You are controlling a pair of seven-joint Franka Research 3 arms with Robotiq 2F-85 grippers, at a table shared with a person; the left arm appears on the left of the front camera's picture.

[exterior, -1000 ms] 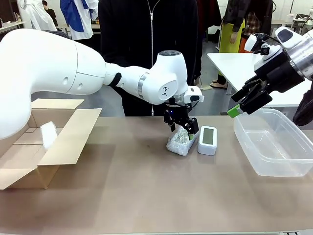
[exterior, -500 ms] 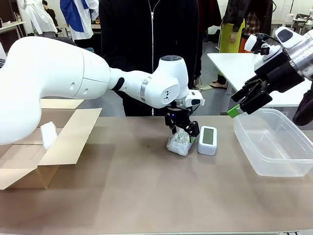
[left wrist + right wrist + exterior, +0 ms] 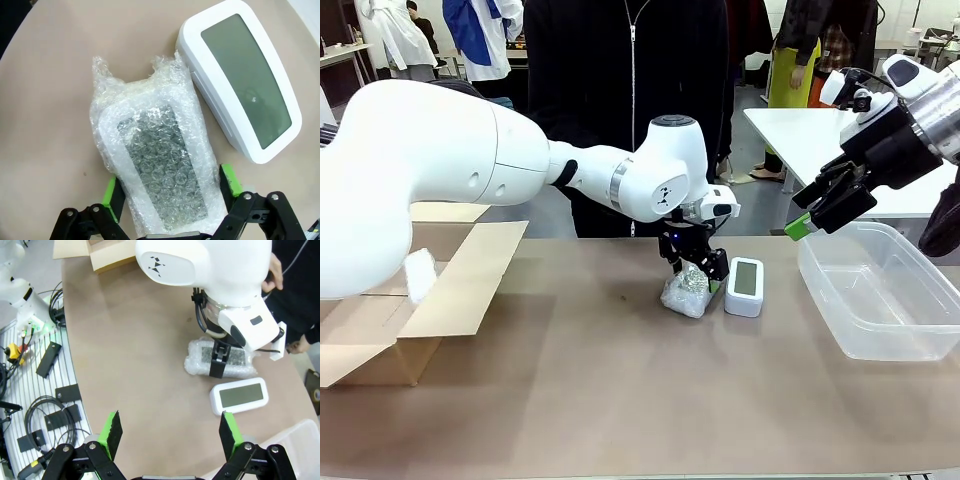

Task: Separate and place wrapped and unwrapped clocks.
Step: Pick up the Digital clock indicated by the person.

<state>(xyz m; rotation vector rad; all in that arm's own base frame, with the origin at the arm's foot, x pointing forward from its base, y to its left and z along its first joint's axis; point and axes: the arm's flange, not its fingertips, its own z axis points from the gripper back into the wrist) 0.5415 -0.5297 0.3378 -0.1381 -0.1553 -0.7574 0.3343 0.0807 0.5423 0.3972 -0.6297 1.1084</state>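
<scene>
Straddling one wrapped clock (image 3: 155, 165) on the table (image 3: 620, 380), the left fingers (image 3: 170, 185) stand wide, green pads at the edges of the bubble wrap; whether they already pinch it I cannot tell. The bare white clock (image 3: 745, 285) lies just beside that bundle, screen up. Another wrapped clock (image 3: 419, 275) sits in the open cardboard box (image 3: 460, 270). The right fingers (image 3: 805, 215) hang spread and empty in the air near the clear plastic bin (image 3: 880, 330).

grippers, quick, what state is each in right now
left gripper: astride the wrapped clock, pads at its sides; gripped or not, cannot tell
right gripper: open, holding nothing
</scene>
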